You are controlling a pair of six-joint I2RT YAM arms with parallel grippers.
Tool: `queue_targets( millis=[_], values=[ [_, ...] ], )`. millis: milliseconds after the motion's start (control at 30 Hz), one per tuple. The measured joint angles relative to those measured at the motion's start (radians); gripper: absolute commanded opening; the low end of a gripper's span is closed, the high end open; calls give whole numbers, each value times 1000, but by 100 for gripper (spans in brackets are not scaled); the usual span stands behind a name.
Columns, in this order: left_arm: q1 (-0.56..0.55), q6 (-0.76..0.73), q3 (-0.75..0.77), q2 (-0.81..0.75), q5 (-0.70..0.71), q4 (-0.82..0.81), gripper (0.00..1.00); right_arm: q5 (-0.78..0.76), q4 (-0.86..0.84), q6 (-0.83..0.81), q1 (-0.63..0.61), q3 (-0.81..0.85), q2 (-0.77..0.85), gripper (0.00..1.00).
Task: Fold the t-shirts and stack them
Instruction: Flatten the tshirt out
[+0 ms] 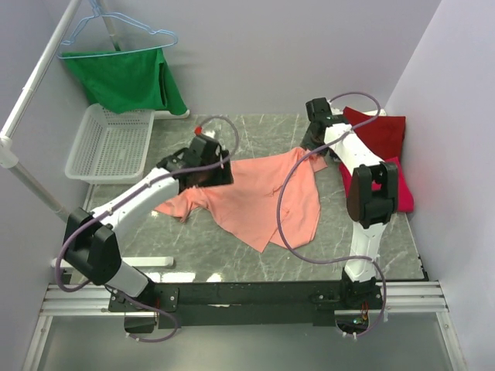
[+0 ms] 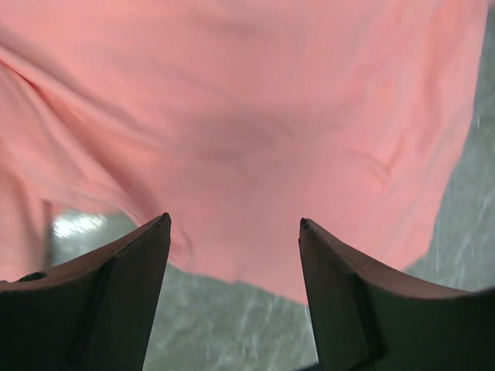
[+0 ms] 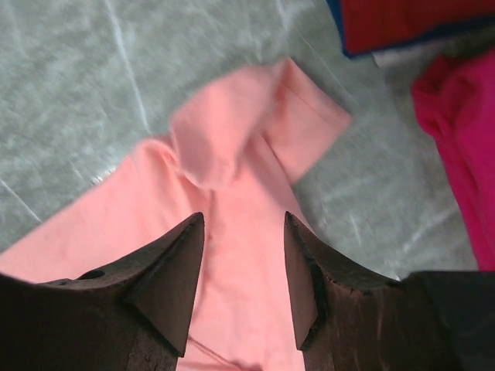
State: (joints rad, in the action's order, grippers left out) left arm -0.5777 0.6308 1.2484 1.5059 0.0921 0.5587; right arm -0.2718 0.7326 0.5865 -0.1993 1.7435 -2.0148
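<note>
salmon-pink t-shirt limp, light, likely to bunch | left gripper wide, empty; right gripper wide, empty | best pinched at sleeve edges, 9 and 1 o'clock

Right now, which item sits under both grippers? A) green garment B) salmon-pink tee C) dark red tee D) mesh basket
B: each wrist view shows the salmon-pink tee directly below its gripper. The left gripper and the right gripper are both open, and neither is holding the cloth.
</note>
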Motion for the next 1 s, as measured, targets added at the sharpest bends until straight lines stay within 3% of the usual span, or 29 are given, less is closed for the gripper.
queue_targets(
  millis=[200, 567, 867, 1000],
  values=[
    [-127, 66, -100, -14, -51, 1, 72, -24, 40, 52, 0, -93, 44, 52],
    [-377, 142, -101, 98, -68, -30, 71, -24, 62, 95, 10, -293, 183, 52],
    [-464, 145, -102, 161, -68, -16, 68, -17, 37, 113, 35, -404, 283, 52],
    [-479, 145, -102, 194, -59, -15, 63, -7, 35, 117, 56, -445, 285, 52]
  ],
)
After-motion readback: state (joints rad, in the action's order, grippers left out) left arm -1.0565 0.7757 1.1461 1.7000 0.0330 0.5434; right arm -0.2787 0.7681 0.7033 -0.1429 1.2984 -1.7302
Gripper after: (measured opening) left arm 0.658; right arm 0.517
